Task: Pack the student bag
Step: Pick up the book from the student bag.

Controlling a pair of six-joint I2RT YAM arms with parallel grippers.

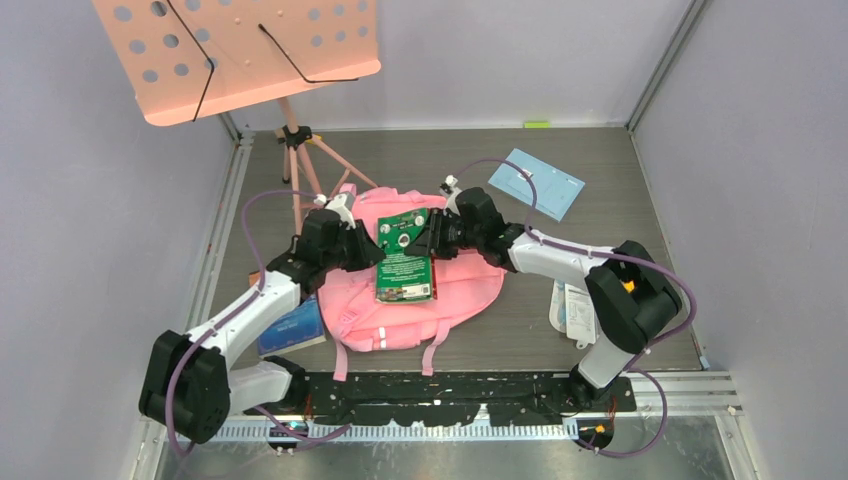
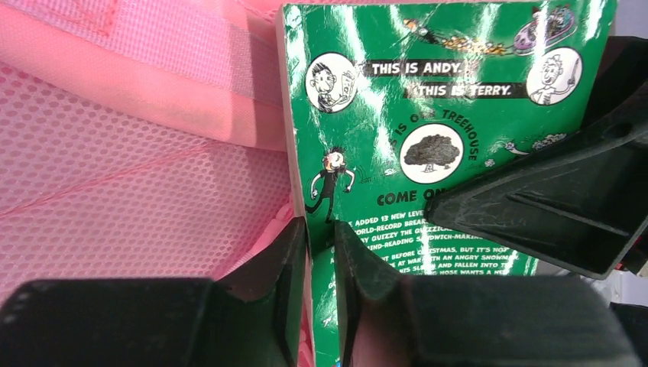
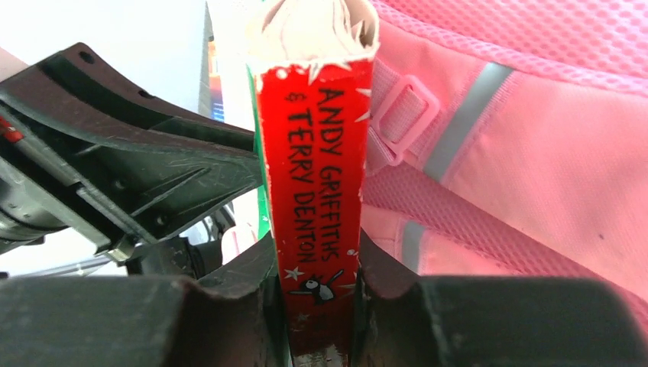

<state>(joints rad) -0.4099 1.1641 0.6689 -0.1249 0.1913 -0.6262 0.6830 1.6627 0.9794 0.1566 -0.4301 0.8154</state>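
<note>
Both left fingers (image 2: 289,264), right fingers (image 3: 237,300) clamp book (image 1: 405,262) over student bag (image 1: 470,285).

Table (image 1: 581,215): grey wood-grain top.
- Student bag (image 1: 460,290): pink, lying flat at centre.
- Pale blue sheet (image 1: 537,183): 1 o'clock, well apart from the bag.
- White packet (image 1: 575,312): 4 o'clock.
- Blue book (image 1: 295,325): 8 o'clock, just beside the bag.
- Music stand (image 1: 300,160): salmon, tripod standing at 11 o'clock.

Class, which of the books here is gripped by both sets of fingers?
The green book with the red spine, above the pink student bag; the dark blue book and pale blue booklet lie ungripped.
</note>
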